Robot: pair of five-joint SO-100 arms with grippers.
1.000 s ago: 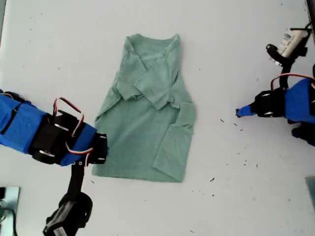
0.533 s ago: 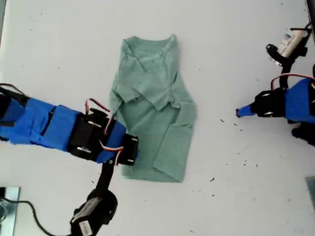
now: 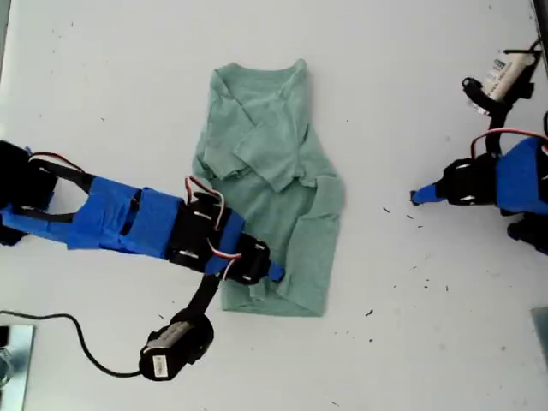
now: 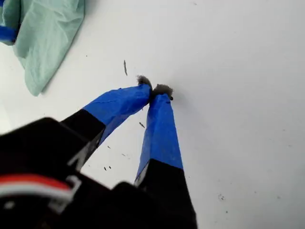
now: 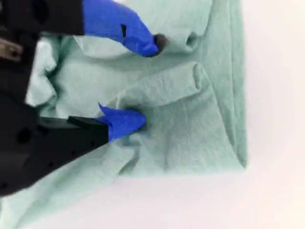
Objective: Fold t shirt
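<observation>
The pale green t shirt (image 3: 265, 145) lies on the white table in the middle of the exterior view, neckline away from the camera, its sleeves and sides folded inward. My second gripper (image 3: 274, 272) reaches in from the exterior view's left and sits on the shirt's lower part. It is open, its blue fingertips (image 5: 125, 121) pressing into bunched cloth (image 5: 190, 124) with a raised fold between them. My first gripper (image 3: 414, 197) rests at the exterior view's right, apart from the shirt. Its blue tips (image 4: 155, 89) are shut together on nothing, over bare table. A shirt corner (image 4: 43, 33) shows beyond.
The white table (image 3: 411, 86) carries small dark specks (image 3: 370, 313) between the shirt and my first gripper. A black cable (image 3: 77, 342) trails by the second arm near the exterior view's lower left. A metallic object (image 3: 13, 360) sits at that corner.
My second arm swept toward the exterior view's right onto the shirt, carrying the shirt's lower side edge inward, so the shirt is narrower. The first arm stayed still.
</observation>
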